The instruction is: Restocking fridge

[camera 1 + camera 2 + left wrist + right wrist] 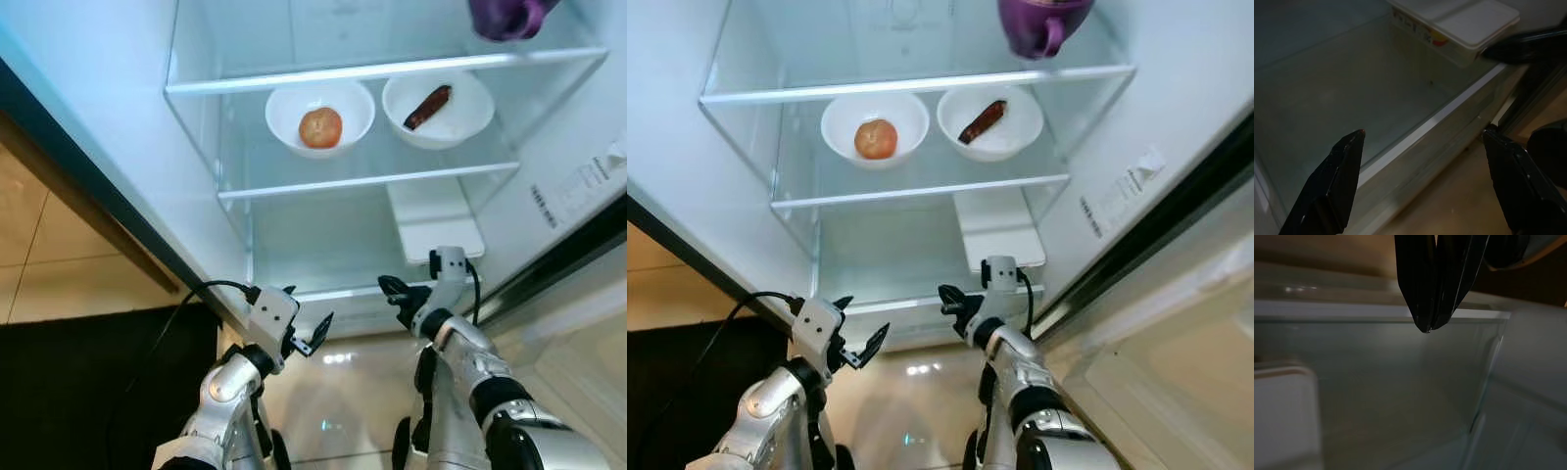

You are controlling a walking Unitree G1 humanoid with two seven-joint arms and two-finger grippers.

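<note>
Left tool (pixel 312 333) spread apart, right tool (pixel 1431 323) pressed together, both empty; round orange fruit (pixel 320 127) in white bowl (pixel 284 110) well apart at 12 o'clock.

Home kitchen, by my view. Open fridge (pixel 127 147) before me: glass shelves (pixel 372 179), two white bowls (pixel 874 118) holding food, purple mug (pixel 1038 24) above, white box (pixel 994 230) below. Glossy tiled floor (pixel 343 392) underfoot, beige tile (pixel 39 245) beside fridge.
</note>
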